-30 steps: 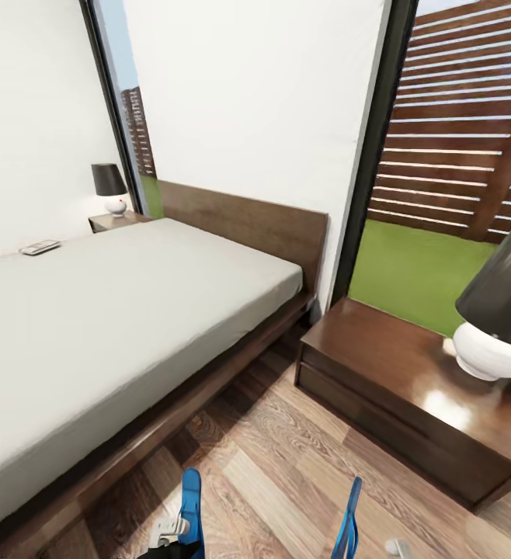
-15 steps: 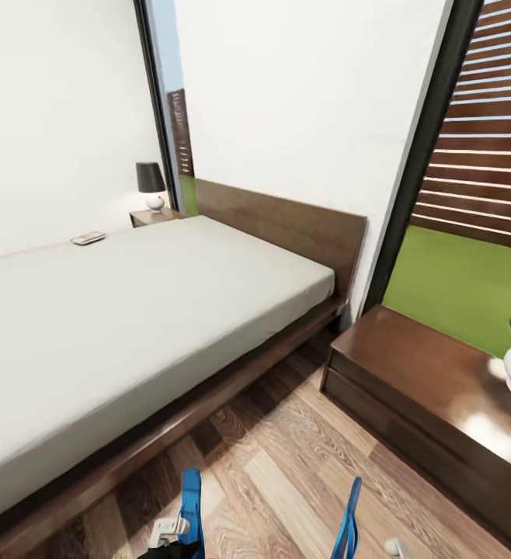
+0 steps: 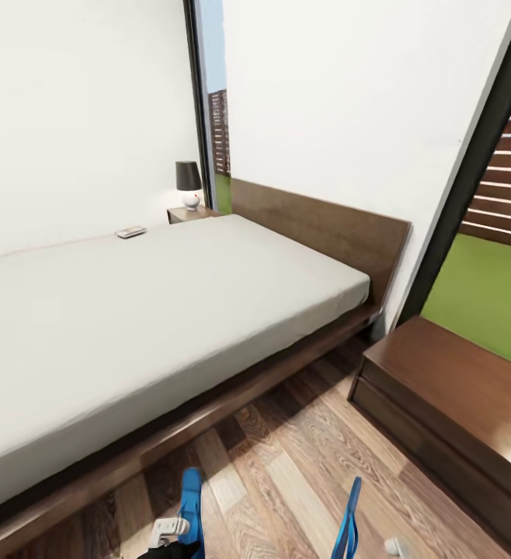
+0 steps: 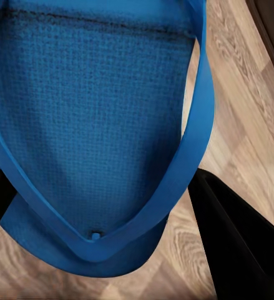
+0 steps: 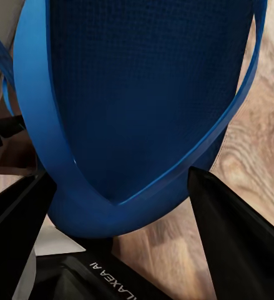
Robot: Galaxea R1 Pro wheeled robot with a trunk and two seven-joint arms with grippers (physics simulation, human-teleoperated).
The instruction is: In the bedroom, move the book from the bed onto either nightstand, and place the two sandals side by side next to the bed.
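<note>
While gripped, both sandals [image 4: 99,125] [image 5: 143,94] (woven-textured) look flat.

- The bed [image 3: 170,310]: a low dark-brown platform frame with a headboard at the far right and a plain pale-grey mattress.
- The book [image 3: 130,231]: small and thin, lying flat on the mattress at its far edge, near the far nightstand [image 3: 189,213].
- The near nightstand [image 3: 457,404]: dark-brown with a glossy top, right of the bed.
- Two bright blue sandals, left sandal [image 3: 191,505] and right sandal [image 3: 349,520], stand on edge above the wood floor; each sole sits between dark claw fingers in the wrist views.
</note>
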